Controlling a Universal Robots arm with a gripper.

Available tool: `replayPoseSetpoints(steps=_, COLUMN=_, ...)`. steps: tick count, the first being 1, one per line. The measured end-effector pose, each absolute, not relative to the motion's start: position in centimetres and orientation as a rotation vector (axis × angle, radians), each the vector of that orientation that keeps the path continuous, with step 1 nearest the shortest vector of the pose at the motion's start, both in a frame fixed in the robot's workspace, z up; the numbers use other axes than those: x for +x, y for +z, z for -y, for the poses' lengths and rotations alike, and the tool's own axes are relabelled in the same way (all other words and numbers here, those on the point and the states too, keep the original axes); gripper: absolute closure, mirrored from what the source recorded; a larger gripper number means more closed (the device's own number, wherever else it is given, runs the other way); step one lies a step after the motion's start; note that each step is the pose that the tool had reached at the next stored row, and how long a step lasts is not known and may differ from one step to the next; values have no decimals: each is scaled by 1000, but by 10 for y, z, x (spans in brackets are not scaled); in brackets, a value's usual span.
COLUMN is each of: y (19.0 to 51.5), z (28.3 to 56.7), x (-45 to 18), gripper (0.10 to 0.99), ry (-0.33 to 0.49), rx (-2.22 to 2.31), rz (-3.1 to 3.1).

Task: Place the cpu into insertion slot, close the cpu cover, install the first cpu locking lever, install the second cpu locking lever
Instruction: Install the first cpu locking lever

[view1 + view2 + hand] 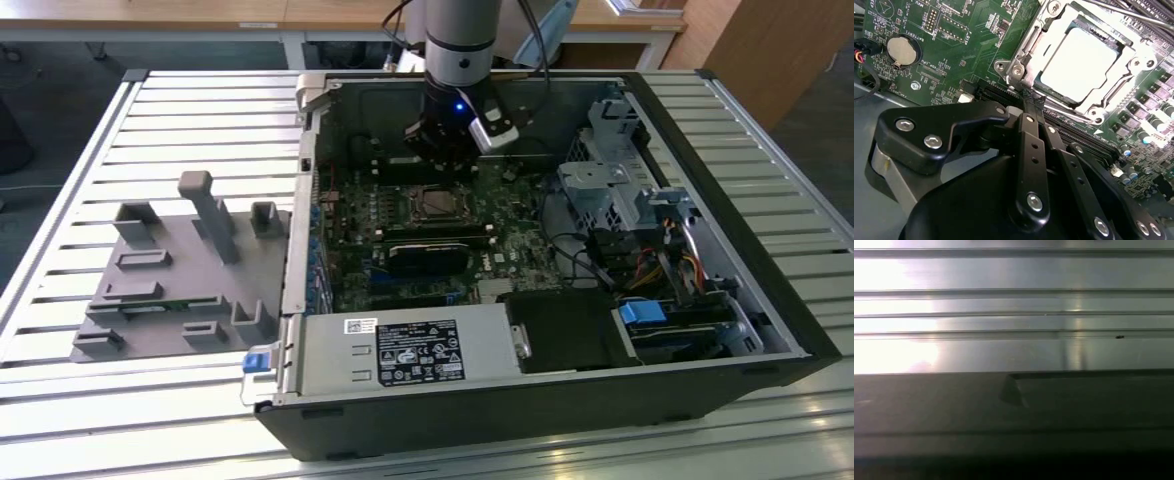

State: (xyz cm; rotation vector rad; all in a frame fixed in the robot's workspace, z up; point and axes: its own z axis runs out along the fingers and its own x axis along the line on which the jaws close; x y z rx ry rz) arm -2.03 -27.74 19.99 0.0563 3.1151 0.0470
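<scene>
The cpu [1079,62], a pale metal square, lies flat in the insertion slot [434,204] on the green board inside the open computer case. The cpu cover [1129,62], a silver frame, lies down around it, and the chip's top shows through its window. A thin metal rod [1134,14] runs past the socket's far side. My gripper [1033,97] hangs just short of the socket's near corner, its black fingers [1030,145] pressed together with nothing visible between them. In the exterior view the gripper [445,165] stands just behind the socket.
Long black memory slots [430,235] lie in front of the socket. A power supply [407,352] fills the case's front and a drive cage [614,180] with cables the exterior view's right. A grey fixture [174,270] sits on the slatted table [1014,305]. Coin battery [903,50] nearby.
</scene>
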Motion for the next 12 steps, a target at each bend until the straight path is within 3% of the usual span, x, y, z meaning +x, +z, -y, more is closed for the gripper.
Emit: replayPoseSetpoints(steps=12, y=201, z=277, x=-20, gripper=980, ry=46, rx=56, rz=-3115)
